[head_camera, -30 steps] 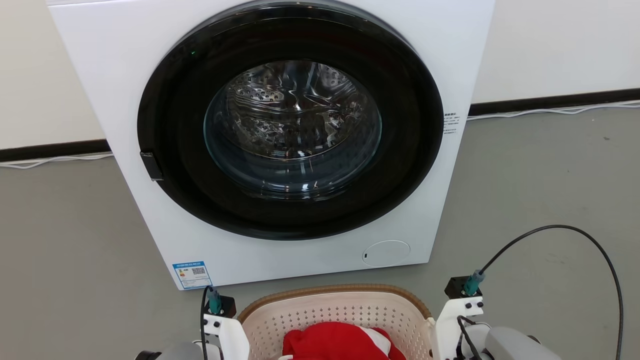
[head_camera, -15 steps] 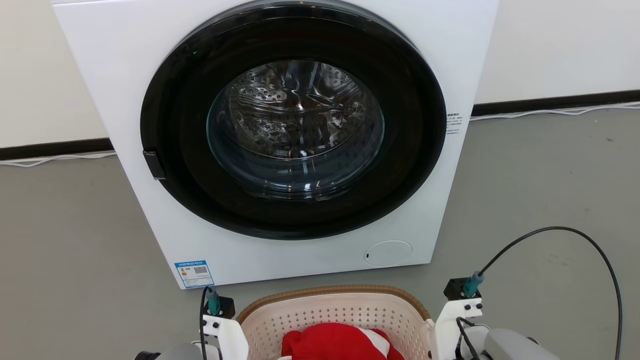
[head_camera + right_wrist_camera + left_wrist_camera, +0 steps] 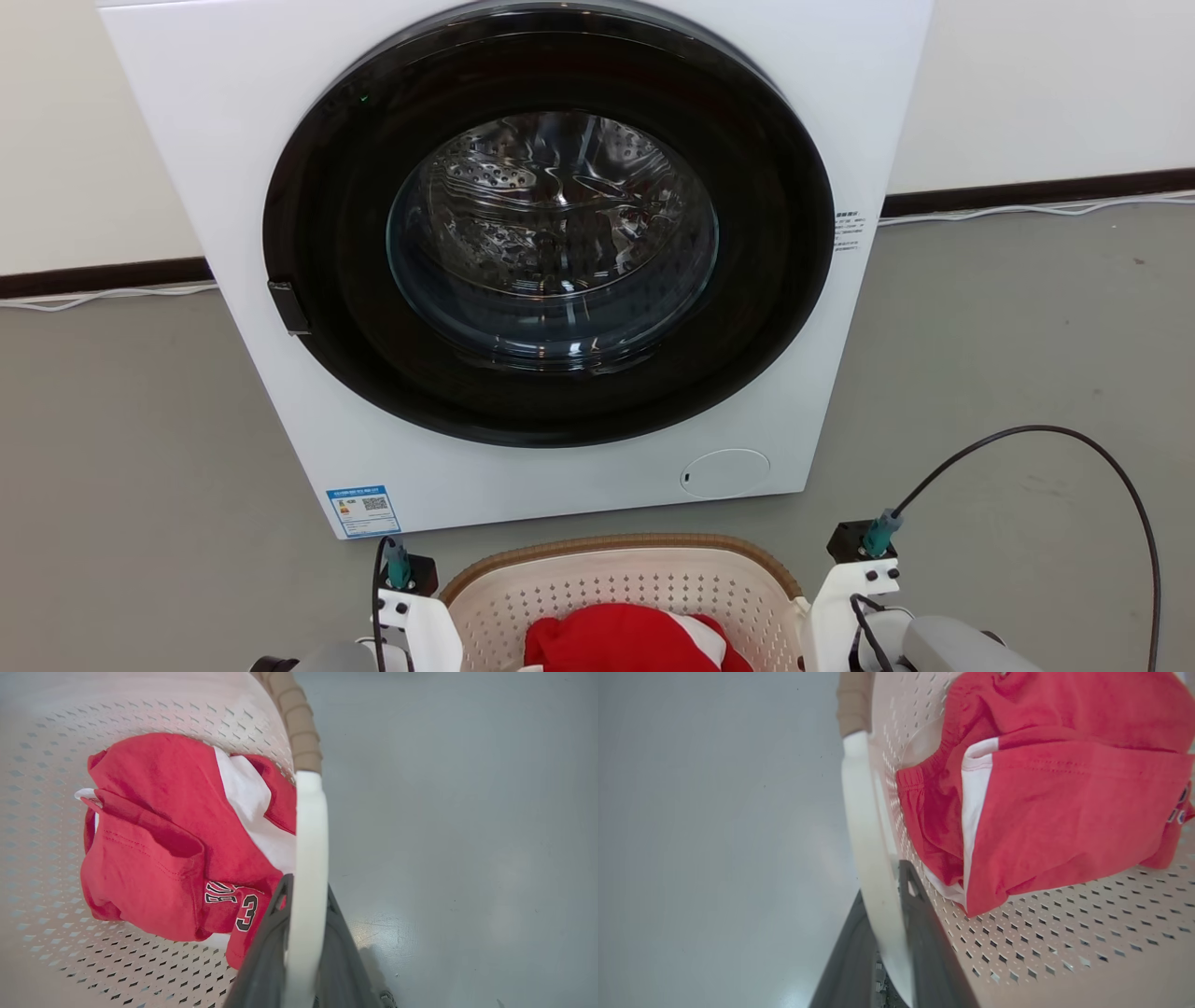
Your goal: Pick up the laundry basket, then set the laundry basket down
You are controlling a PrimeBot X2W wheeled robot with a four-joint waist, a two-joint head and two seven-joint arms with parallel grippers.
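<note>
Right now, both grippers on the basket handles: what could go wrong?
1. The left gripper and right gripper each pinch only a thin loop handle; a slip on either side would likely tilt the laundry basket and spill the red garment.
2. The washing machine stands close beyond the rim; swinging forward could bump it.

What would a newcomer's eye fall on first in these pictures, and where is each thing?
The white washing machine with its black round door stands on the grey floor, across the upper head view. At the bottom edge, the laundry basket holds a bright red garment. The left gripper and right gripper are each shut on a white basket handle.
</note>
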